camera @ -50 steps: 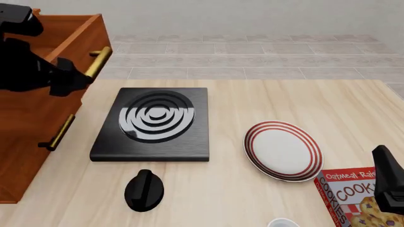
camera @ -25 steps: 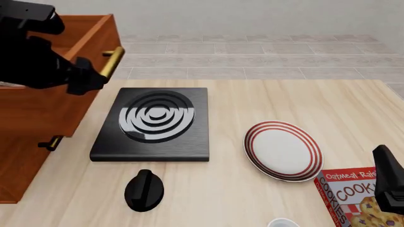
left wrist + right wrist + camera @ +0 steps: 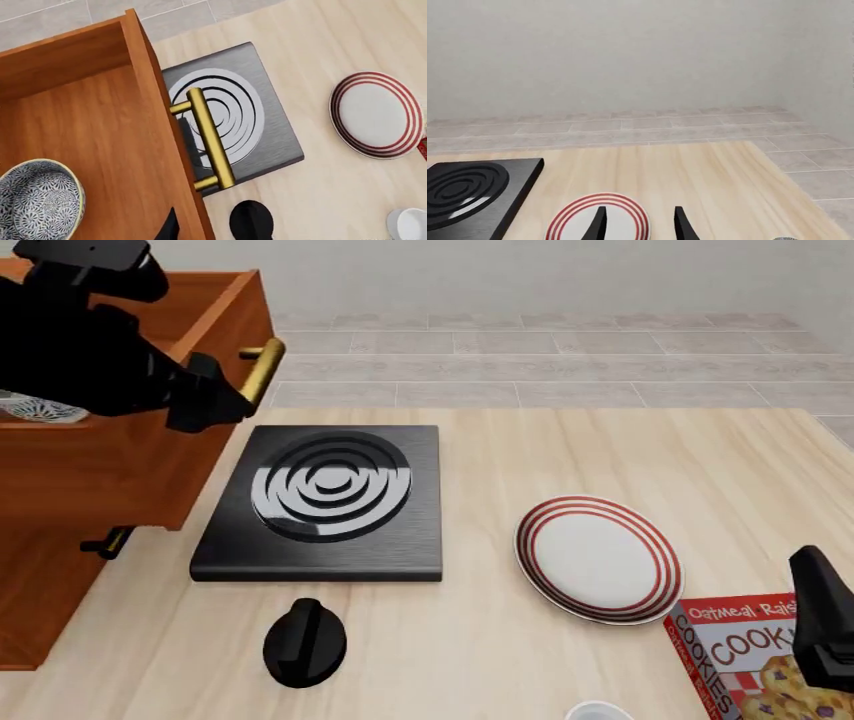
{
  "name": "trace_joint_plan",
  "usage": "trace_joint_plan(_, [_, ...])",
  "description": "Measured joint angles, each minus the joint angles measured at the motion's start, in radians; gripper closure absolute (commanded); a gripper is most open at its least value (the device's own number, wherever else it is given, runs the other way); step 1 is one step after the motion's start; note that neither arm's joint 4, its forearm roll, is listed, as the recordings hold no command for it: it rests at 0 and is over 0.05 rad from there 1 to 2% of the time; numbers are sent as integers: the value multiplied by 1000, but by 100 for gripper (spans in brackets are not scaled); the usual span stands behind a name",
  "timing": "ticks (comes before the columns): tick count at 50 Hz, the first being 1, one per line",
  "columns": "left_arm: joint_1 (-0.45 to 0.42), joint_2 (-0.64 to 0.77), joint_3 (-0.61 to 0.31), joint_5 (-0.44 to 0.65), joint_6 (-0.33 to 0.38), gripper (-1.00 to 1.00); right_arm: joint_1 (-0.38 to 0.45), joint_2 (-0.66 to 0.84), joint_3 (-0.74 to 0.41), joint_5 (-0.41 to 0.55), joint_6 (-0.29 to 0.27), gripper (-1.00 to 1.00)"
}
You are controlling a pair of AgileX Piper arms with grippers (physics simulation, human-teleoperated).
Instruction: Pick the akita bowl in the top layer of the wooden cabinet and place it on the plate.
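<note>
The wooden cabinet (image 3: 54,570) stands at the table's left, and its top layer (image 3: 134,465) is pulled far out over the table. Inside, the akita bowl (image 3: 37,200) rests on the reddish-brown wood floor; only its rim (image 3: 34,408) peeks out beside my left arm. My left gripper (image 3: 207,400) pulls at the drawer front beside the brass handle (image 3: 210,137), open and holding nothing. Two fingertips show in the left wrist view. The plate (image 3: 598,558) lies right of centre. My right gripper (image 3: 640,225) is open near the plate (image 3: 597,220).
A black square stove (image 3: 327,495) sits between cabinet and plate, partly under the drawer's handle. A black knob-shaped object (image 3: 304,642) lies in front of the stove. A cookie box (image 3: 754,655) is at the front right, and a white object (image 3: 597,710) touches the bottom edge.
The top drawer has slid further out to the right along with my left arm, and the bowl's rim has come into view. The right arm has not moved.
</note>
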Motion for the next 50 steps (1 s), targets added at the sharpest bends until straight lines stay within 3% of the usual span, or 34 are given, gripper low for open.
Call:
trace_joint_plan(21, [-16,27,-81,46,2,-100,-1,0,-1,-2,4,-100])
trace_joint_plan(32, [-17,28,-174,73,15,-100,-1,0,-2,-3,4,-100])
trace_joint_plan(50, [68,4,-240,127,72,-100,4,0,-5,-5,-2,-100])
